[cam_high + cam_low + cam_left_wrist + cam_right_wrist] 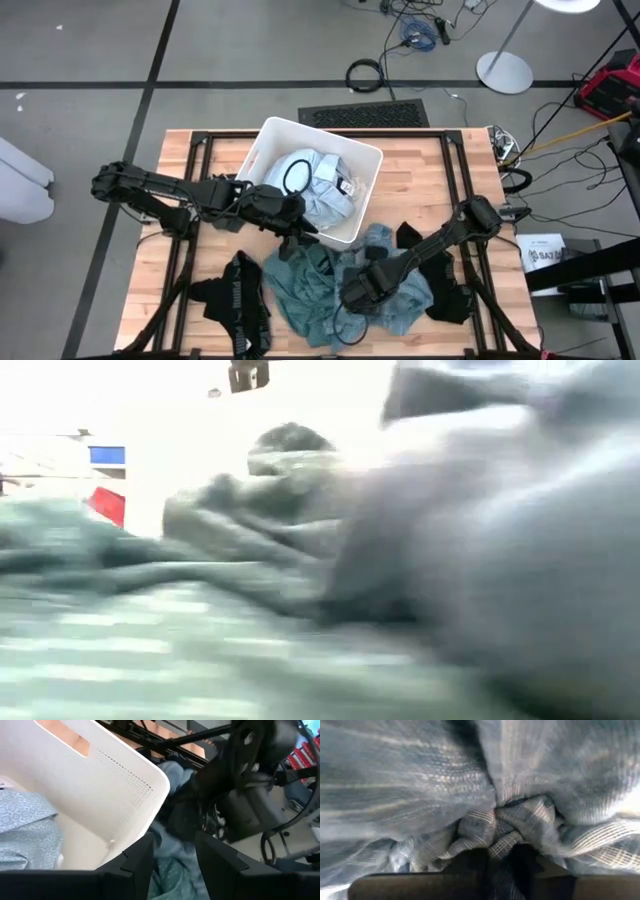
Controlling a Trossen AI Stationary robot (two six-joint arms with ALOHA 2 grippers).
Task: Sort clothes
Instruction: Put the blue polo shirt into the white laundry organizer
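Sorting partly done, judging by the layout. One white bin (366, 160) sits at upper centre of the counter (180, 160) in the high view; inside it one light patterned garment (320, 185), the only piece sorted so far.

Left on the counter, lower centre of the high view: one teal-green garment (300, 290), one light blue checked garment (400, 295) overlapping it, one black garment with white lettering (240, 300) at lower left, and black fabric (450, 295) at lower right — whether that is one piece or two I cannot tell. No dark red garment seen. So one in, at least four out.

Right pincer (500, 851): down in the pile at lower centre, fingers drawn in tight on a bunched fold of the light blue checked cloth; right wrist view shows fabric pinched between them.

Left pincer (172, 860): at the bin's near wall, just above the teal cloth, fingers partway apart, nothing between them.

Low view is filled with cloth; nothing countable there.
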